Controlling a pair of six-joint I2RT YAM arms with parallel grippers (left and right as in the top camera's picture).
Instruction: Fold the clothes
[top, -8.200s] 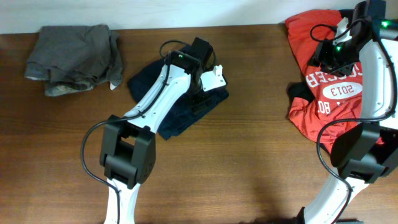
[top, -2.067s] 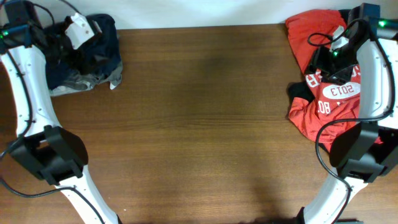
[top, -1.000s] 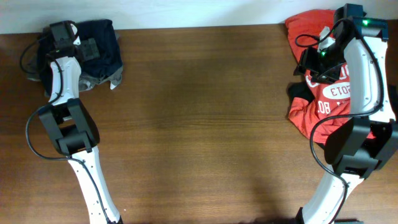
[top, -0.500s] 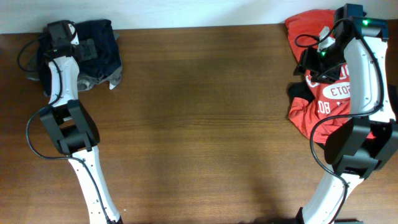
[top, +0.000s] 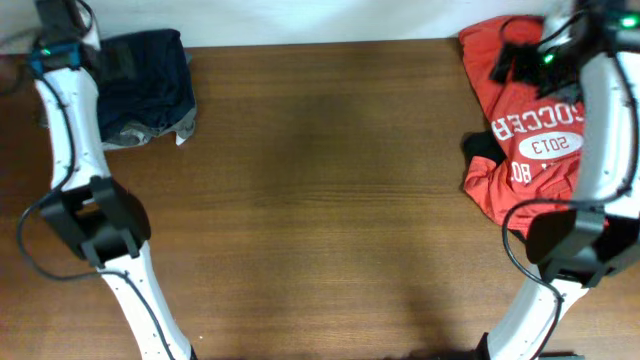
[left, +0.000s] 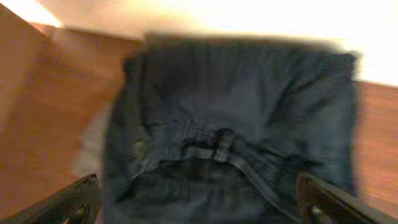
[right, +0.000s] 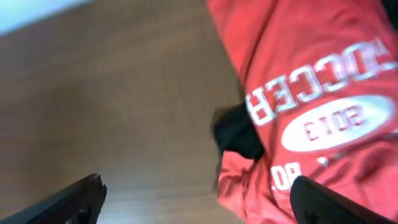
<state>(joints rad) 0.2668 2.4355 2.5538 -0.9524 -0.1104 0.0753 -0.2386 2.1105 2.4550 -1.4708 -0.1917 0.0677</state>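
Observation:
The clothes lie in two heaps. Folded navy shorts (top: 152, 78) rest on a grey-brown garment (top: 140, 131) at the table's far left corner. In the left wrist view the shorts (left: 236, 124) lie mid-frame, waistband up. My left gripper (left: 202, 208) hangs open above them with nothing between its fingers. At the far right a red jersey (top: 535, 120) with white lettering lies crumpled over a black garment (top: 482, 147). My right gripper (right: 199, 205) is open and empty, raised over the jersey's (right: 317, 87) left edge and the black garment (right: 239, 134).
The brown wooden table (top: 330, 200) runs between the two heaps. Its back edge meets a white wall just behind both heaps. Both arms rise from bases near the front edge, at left (top: 95, 225) and right (top: 565, 240).
My right gripper has opened and lifted off the jersey toward the back edge. The left arm has risen and drawn back from the shorts, still open.

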